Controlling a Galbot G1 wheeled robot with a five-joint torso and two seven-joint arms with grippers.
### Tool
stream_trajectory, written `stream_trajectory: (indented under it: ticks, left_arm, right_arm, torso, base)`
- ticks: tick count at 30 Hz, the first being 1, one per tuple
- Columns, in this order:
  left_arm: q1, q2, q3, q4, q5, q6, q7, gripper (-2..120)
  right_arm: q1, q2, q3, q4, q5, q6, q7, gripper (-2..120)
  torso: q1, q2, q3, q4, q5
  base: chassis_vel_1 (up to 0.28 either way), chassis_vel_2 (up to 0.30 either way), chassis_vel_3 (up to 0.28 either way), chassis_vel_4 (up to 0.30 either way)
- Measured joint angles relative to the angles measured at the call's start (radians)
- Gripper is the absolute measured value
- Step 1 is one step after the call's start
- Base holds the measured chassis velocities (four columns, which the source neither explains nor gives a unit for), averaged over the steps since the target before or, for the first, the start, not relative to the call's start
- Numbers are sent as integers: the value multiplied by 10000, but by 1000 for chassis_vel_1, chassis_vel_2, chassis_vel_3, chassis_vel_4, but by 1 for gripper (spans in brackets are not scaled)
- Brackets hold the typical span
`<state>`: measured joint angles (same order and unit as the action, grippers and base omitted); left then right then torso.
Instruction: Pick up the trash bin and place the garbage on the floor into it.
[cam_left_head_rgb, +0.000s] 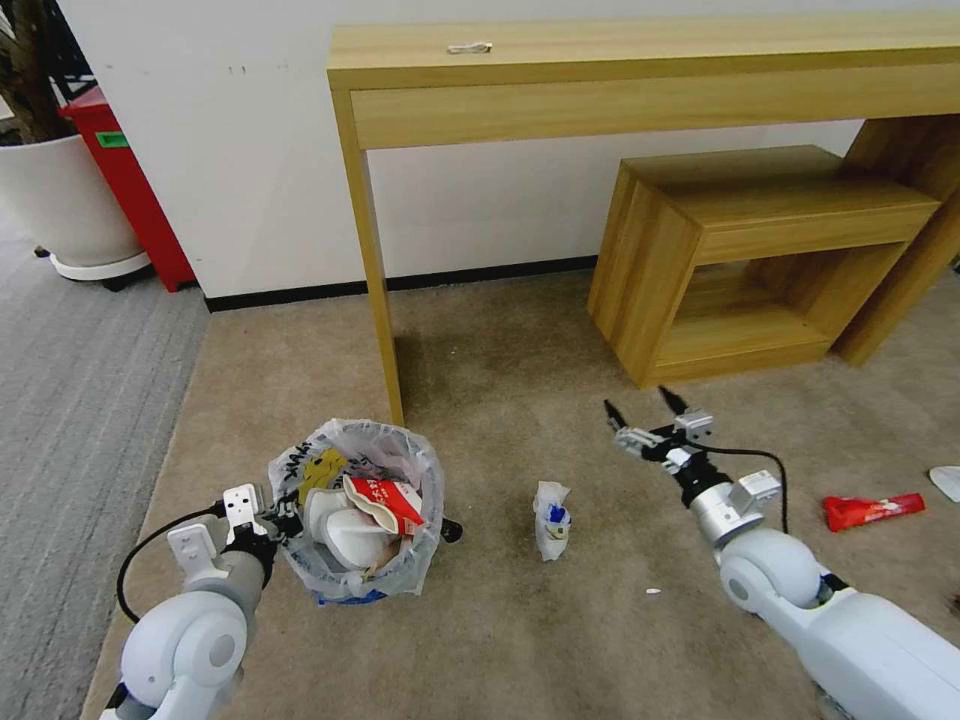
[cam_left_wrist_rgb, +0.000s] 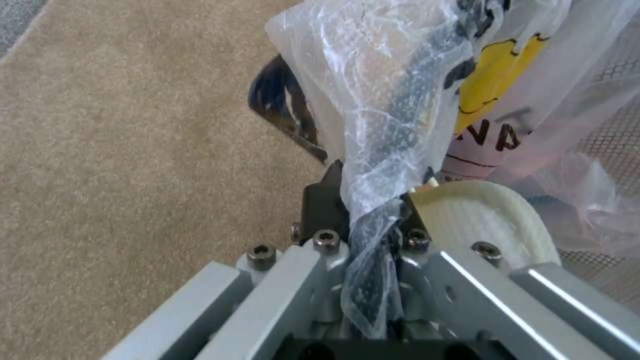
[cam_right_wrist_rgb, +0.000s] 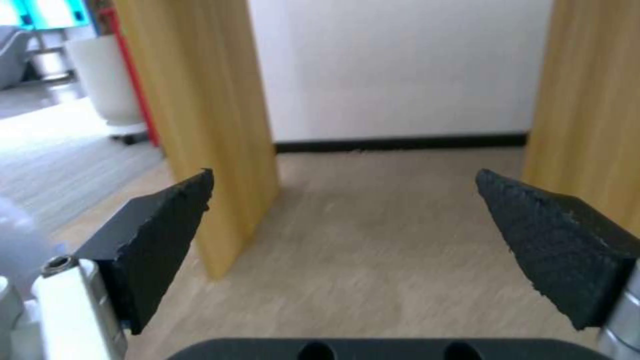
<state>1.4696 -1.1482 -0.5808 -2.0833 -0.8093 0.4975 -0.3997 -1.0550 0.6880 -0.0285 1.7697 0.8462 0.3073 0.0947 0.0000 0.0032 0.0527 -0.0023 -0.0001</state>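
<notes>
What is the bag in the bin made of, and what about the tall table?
The bag lining the trash bin looks like thin, see-through plastic: it crinkles, shines, and bunches where the left gripper pinches it. The tall table looks like pale wood, maybe a printed wood-look surface, with matte grain lines.

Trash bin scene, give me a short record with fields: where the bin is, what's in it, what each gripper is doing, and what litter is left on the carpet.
bin: trash bin held at its bag rim, beside the desk leg
contents: red-white carton, white slippers
left gripper: shut on the bin's bag
right gripper: open, empty, above the carpet
litter left: blue-white crumpled wrapper, red wrapper
</notes>
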Motion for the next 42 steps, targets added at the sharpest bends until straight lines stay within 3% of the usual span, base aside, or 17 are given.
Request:
stream_trajectory:
  ticks: [9, 15, 30, 42]
  left_arm:
    - [-85, -69, 47, 263, 144, -101, 72, 0]
    - [-111, -97, 76, 381, 206, -136, 82, 0]
    - [-131, -192, 119, 561, 379, -321, 183, 0]
    - [-130, -273, 122, 673, 505, -435, 242, 0]
  right_arm:
    - [-82, -429, -811, 251, 720, -70, -910, 100]
    - [-128, -665, -1087, 517, 1003, -485, -958, 100]
    - [-270, -1140, -320, 1627, 1833, -3293, 81, 100]
    - [573, -692, -908, 2177, 3237, -5966, 1673, 100]
  torso:
    - [0, 1, 0, -1, 0]
    - [0, 0, 0, 0, 1]
    - [0, 1, 0, -1, 1]
    - [0, 1, 1, -1, 0]
  base:
    - [0, 0, 0, 0]
    - [0, 0, 0, 0]
    - [0, 0, 0, 0]
    - [0, 0, 0, 0]
